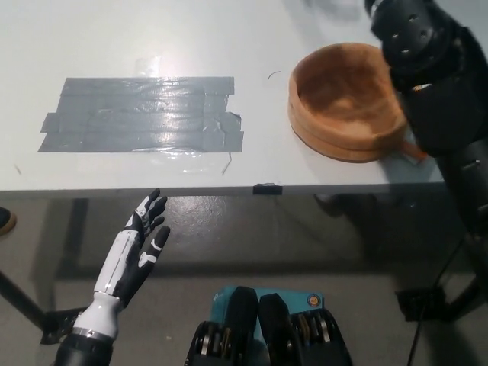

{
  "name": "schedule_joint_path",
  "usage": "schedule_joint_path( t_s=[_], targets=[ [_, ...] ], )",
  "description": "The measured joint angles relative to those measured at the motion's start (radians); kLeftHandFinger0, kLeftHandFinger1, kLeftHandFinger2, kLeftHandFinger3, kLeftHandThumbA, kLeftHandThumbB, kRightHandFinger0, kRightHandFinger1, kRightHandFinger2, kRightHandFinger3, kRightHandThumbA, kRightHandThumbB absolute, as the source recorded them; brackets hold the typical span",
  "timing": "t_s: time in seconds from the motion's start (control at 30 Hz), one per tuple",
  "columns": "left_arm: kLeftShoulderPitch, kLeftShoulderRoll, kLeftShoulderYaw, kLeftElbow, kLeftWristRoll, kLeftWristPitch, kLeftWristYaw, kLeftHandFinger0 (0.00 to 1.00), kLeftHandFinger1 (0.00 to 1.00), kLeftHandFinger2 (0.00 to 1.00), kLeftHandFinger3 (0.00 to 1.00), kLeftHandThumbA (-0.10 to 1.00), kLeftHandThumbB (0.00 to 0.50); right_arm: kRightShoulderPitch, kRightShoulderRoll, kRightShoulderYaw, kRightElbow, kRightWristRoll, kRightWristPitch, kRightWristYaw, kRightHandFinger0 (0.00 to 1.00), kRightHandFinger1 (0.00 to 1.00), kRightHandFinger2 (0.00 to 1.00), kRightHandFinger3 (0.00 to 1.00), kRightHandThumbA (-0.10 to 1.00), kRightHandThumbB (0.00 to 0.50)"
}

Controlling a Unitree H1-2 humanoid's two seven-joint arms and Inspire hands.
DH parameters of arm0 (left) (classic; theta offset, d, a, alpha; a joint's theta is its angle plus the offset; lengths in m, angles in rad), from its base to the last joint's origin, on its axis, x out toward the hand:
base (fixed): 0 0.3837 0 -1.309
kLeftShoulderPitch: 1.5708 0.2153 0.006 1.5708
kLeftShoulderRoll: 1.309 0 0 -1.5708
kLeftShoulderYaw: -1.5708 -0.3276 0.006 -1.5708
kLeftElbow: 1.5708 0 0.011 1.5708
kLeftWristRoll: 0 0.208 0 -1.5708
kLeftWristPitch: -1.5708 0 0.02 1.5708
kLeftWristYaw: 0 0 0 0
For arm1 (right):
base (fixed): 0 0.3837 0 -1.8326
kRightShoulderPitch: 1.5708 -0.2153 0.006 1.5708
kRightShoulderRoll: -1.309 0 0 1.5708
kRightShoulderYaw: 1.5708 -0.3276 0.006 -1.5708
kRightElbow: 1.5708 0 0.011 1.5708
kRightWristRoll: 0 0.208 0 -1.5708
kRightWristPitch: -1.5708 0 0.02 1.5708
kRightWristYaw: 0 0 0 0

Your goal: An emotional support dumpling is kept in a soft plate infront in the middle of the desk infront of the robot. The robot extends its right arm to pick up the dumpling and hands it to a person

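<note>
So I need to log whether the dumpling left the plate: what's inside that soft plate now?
The soft plate shows only its bare brown bottom, no dumpling. The black right arm covers its right rim.
</note>
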Motion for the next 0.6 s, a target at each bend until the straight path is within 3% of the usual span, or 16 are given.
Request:
schedule_joint_path(
  t_s=[0.13, 0.23, 0.6],
  targets=[
    [-0.001, 0.000, 0.000, 0.000, 0.000, 0.000, -0.001, 1.00, 1.00, 1.00, 1.00, 0.84, 0.331, -0.012, 0.025, 0.016, 0.128, 0.000, -0.007, -0.007, 0.01, 0.52, 0.95, 0.87, -0.10, 0.217],
    [-0.002, 0.000, 0.000, 0.000, 0.000, 0.000, -0.002, 1.00, 1.00, 1.00, 1.00, 0.84, 0.327, -0.023, 0.042, 0.026, 0.228, -0.001, -0.020, -0.018, 0.00, 0.51, 0.90, 0.83, -0.10, 0.238],
    [-0.003, 0.000, 0.000, 0.000, 0.000, 0.000, -0.003, 1.00, 1.00, 1.00, 1.00, 0.83, 0.321, -0.044, 0.064, 0.037, 0.381, -0.002, -0.072, -0.065, 0.00, 0.51, 0.87, 0.81, -0.10, 0.191]
  ],
)
